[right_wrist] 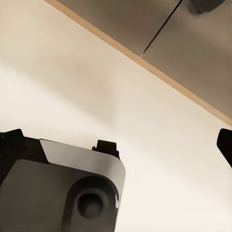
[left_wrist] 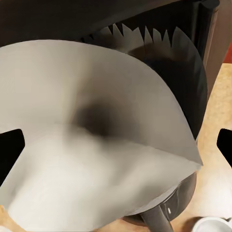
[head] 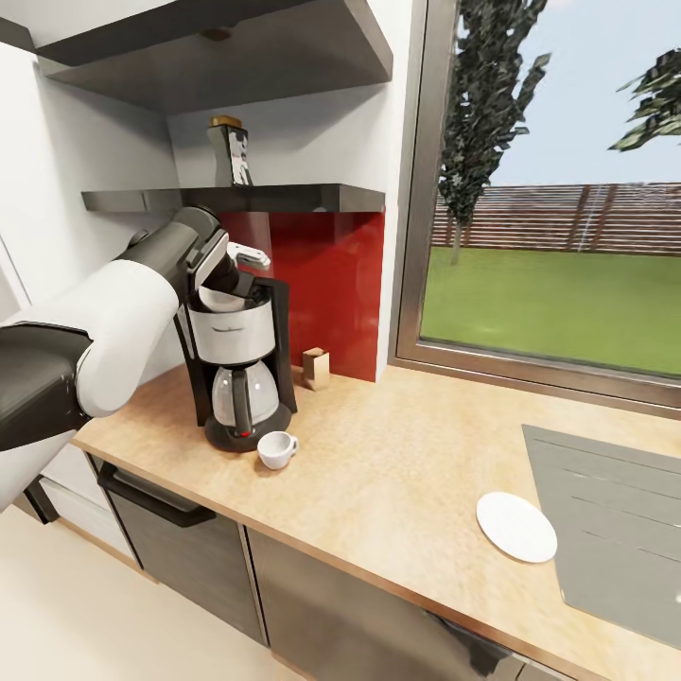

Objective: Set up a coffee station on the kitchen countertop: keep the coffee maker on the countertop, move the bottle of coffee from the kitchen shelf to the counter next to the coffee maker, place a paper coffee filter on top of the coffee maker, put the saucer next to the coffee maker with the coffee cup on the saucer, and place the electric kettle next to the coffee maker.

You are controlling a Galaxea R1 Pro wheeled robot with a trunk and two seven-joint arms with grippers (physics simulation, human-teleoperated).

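Observation:
The black and silver coffee maker [head: 236,364] stands on the wooden countertop [head: 397,454] by the red backsplash. A white paper coffee filter [head: 219,301] [left_wrist: 96,159] sits in its top. My left gripper [head: 230,274] [left_wrist: 116,145] hovers right over the filter, open, with its fingertips [left_wrist: 9,151] wide on either side. A white coffee cup [head: 276,449] stands on the counter just in front of the coffee maker. The white saucer [head: 516,527] lies far to the right near the counter's front edge. The bottle of coffee [head: 232,151] stands on the dark shelf [head: 284,197] above. My right gripper [right_wrist: 116,145] hangs open over the floor.
A small brown box [head: 315,368] rests against the backsplash right of the coffee maker. A grey sink drainboard is set into the counter at far right, behind the saucer. A large window [head: 558,189] lies beyond. A second shelf [head: 218,47] hangs above the first.

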